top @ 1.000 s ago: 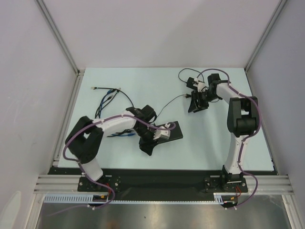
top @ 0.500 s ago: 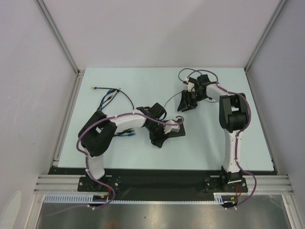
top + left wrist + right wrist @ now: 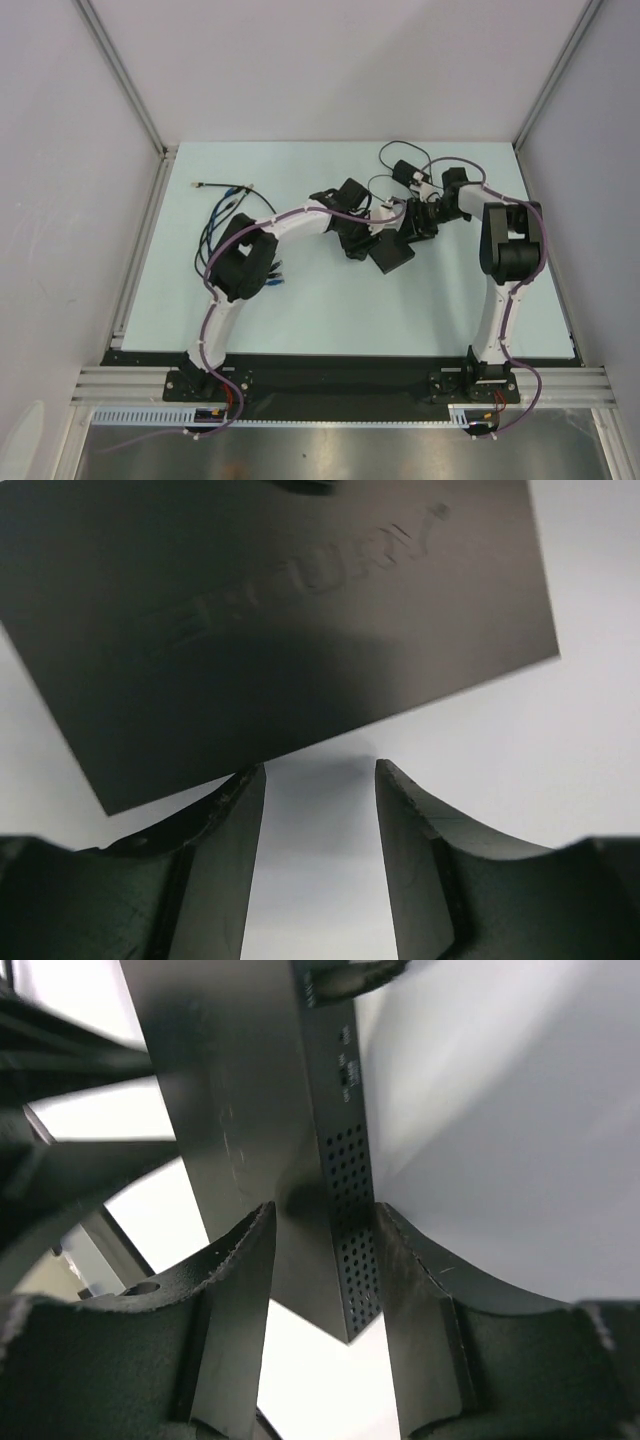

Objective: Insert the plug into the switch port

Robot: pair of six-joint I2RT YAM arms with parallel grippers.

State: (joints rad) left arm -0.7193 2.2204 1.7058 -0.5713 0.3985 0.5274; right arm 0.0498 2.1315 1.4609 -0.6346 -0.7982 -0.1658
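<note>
At the middle of the table [image 3: 300, 310], right gripper [image 3: 322, 1215] is part open at the tilted switch's thin edge; left gripper [image 3: 320, 768] is hanging apart, empty, just beside it. Likely positioning the switch; next needs fetching the plug, also on the table.

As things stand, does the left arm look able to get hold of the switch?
Probably yes: the left gripper is open and empty, with the switch just past its fingertips and nothing between. The right gripper straddles the switch too.

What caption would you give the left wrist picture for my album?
Left end effector open at the edge of the flat black switch, not gripping it.
</note>
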